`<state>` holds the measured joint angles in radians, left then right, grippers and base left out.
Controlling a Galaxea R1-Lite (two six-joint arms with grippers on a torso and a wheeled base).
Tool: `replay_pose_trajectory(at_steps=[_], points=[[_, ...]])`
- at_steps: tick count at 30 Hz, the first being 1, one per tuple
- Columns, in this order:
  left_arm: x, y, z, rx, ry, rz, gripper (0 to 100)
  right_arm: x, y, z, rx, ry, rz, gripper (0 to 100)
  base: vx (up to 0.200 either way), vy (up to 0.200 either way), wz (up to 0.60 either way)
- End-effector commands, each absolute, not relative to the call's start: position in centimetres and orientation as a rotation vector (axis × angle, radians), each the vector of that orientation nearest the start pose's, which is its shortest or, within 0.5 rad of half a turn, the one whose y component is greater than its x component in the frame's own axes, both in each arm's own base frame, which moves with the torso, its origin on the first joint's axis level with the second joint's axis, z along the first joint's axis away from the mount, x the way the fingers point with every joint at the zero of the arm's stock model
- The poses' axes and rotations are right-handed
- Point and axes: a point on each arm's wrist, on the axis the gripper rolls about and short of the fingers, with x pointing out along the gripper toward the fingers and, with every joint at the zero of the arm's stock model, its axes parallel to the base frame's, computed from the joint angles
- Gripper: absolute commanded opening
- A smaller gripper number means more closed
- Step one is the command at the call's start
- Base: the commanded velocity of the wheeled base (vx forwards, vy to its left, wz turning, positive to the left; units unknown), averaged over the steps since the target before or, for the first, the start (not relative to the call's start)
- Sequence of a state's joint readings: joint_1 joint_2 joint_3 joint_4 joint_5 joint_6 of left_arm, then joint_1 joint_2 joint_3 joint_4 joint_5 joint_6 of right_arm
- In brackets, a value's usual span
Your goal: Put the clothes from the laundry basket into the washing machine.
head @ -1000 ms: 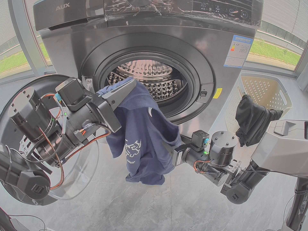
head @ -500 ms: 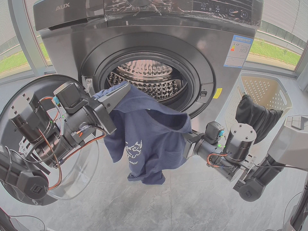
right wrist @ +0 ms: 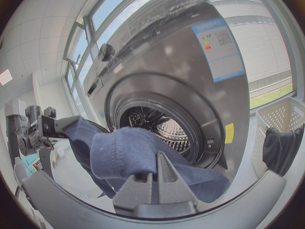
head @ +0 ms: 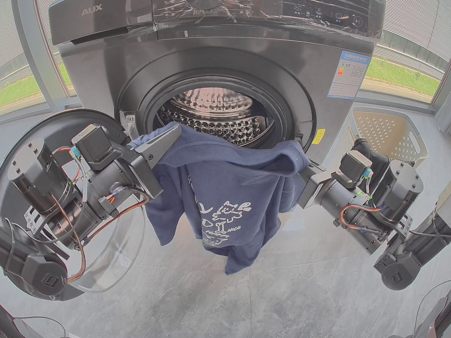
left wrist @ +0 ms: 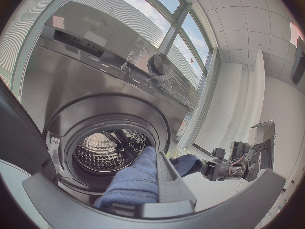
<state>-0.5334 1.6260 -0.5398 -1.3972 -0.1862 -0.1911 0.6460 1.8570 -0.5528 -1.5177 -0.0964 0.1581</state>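
Note:
A navy blue T-shirt (head: pixel 225 188) with a white print hangs stretched between my two grippers, just in front of the washing machine's open drum (head: pixel 213 113). My left gripper (head: pixel 162 139) is shut on the shirt's left end (left wrist: pixel 136 182), and my right gripper (head: pixel 305 170) is shut on its right end (right wrist: pixel 127 150). The shirt's top edge lies across the lower part of the drum opening. A beige laundry basket (head: pixel 390 134) stands right of the machine, with a black garment (right wrist: pixel 282 150) draped over its rim.
The round machine door (head: pixel 61 127) stands swung open at the left, behind my left arm. Grey tiled floor (head: pixel 263 301) spreads below the hanging shirt. Windows surround the machine.
My right gripper has risen and swung right with the shirt's end, pulling the shirt out wide and turning the print to face me. My left gripper has drifted slightly left and down.

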Motion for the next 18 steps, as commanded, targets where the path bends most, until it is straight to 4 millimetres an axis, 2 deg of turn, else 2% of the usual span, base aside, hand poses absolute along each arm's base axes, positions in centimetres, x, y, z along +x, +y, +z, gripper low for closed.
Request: replay_pose_trajectory(at_steps=[1, 9, 18], points=[[22.0, -13.1, 21.9, -0.239, -0.279, -0.73, 0, 23.5, 17.6, 18.2, 0.258, -0.226, 0.568, 0, 0.0, 0.0, 0.0], [22.5, -11.6, 22.9, -0.235, -0.323, -0.686, 0, 23.3, 17.5, 19.8, 0.28, -0.285, 0.571, 0, 0.0, 0.0, 0.0], [21.5, -11.3, 23.9, -0.24, -0.35, -0.694, 0, 23.5, 17.7, 21.2, 0.304, -0.34, 0.565, 0, 0.0, 0.0, 0.0]])
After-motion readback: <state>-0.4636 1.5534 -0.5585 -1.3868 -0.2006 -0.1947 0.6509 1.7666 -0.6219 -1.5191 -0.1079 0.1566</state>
